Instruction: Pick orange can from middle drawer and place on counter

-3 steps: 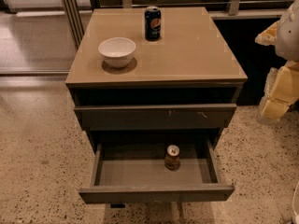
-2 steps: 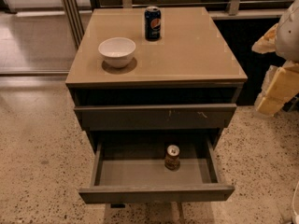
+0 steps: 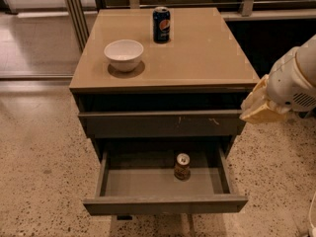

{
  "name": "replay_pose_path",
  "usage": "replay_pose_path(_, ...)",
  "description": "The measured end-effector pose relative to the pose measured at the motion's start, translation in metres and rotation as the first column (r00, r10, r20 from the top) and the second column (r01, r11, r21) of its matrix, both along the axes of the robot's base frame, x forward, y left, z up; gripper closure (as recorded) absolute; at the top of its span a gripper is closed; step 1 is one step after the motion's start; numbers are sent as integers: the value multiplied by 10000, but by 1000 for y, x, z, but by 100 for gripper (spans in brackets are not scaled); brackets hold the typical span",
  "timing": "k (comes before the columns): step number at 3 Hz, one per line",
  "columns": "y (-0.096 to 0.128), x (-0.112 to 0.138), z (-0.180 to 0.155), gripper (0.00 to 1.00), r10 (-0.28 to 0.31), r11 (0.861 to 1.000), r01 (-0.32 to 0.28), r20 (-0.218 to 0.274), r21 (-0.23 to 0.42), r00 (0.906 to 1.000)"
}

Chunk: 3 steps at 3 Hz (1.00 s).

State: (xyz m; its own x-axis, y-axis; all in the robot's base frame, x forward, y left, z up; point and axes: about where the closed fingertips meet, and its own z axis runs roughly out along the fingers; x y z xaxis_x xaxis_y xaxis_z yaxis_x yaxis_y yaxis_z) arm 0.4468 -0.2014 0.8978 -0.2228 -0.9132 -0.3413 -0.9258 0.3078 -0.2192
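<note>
Orange can (image 3: 182,166): small orange-brown drink can with a silver top and pull tab. It stands upright on the floor of the middle drawer, a little right of centre, nearer the back than the front and clear of every wall.

Middle drawer (image 3: 165,205): wide, shallow and grey-brown, with a plain front. It is pulled well out from the cabinet, and the can is the only item in it.

Upper drawer front (image 3: 158,124): grey-brown with small pale scratches toward its right. It sits just above the open drawer and projects slightly from the cabinet.

Counter (image 3: 207,53): glossy tan top with a thin darker edge. It carries two items.

Pepsi can (image 3: 161,24): dark blue, upright, at the back of the counter near the middle.

White bowl (image 3: 124,55): upright on the left half of the counter, well apart from the blue can.

Gripper (image 3: 257,108): a pale yellowish piece at the end of the white arm (image 3: 296,78). It hangs in the air beside the cabinet's right front corner, level with the upper drawer front. It is well apart from the orange can and touches nothing. I cannot tell whether it is spread or closed.

Floor (image 3: 39,172): speckled and light, all around the cabinet.
</note>
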Motion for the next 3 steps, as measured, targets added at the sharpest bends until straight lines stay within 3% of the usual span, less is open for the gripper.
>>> replay_pose_path(1, 18, 10, -65, 89, -62, 9949, 72, -100, 1002, 9999)
replay_pose_path(2, 29, 25, -148, 100, -466, 9790, 554, -493, 1960, 9977)
replay_pose_path(3, 29, 25, -148, 100, -461, 9791, 550, -497, 1958, 9977)
